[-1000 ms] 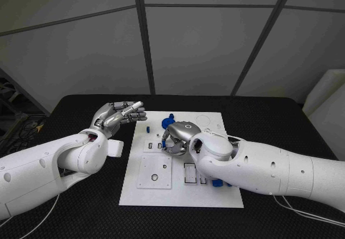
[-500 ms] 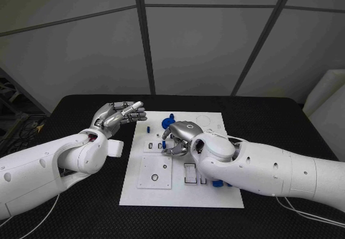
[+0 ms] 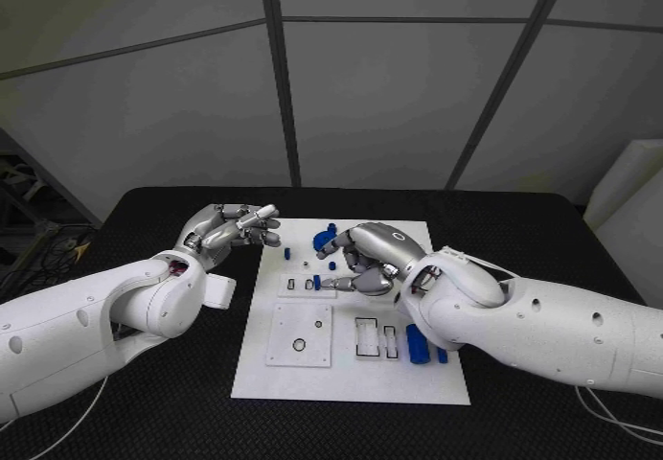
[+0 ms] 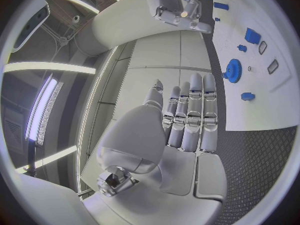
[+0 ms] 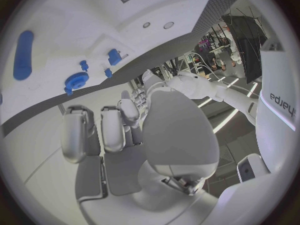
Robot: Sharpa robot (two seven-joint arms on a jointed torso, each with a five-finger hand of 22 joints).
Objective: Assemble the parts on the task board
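The right hand [image 3: 366,257] hangs over the task board [image 3: 353,369], fingers curled; whether it pinches the small blue part [image 3: 316,282] at its fingertips I cannot tell. The left hand [image 3: 228,228] is raised beside the board's left edge w/ fingers curled in, holding nothing. The blue gear [image 3: 326,237] lies just beyond the right hand, so the right is nearer.

Dim, even head view; wrist views curve strongly, ceiling strips perhaps glaring

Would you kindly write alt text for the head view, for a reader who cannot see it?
Two white robot arms reach over a white task board on a black table. The right hand hovers over the board's middle, near a small blue part; whether it holds anything is unclear. The left hand is raised beside the board's far left corner, holding nothing visible.
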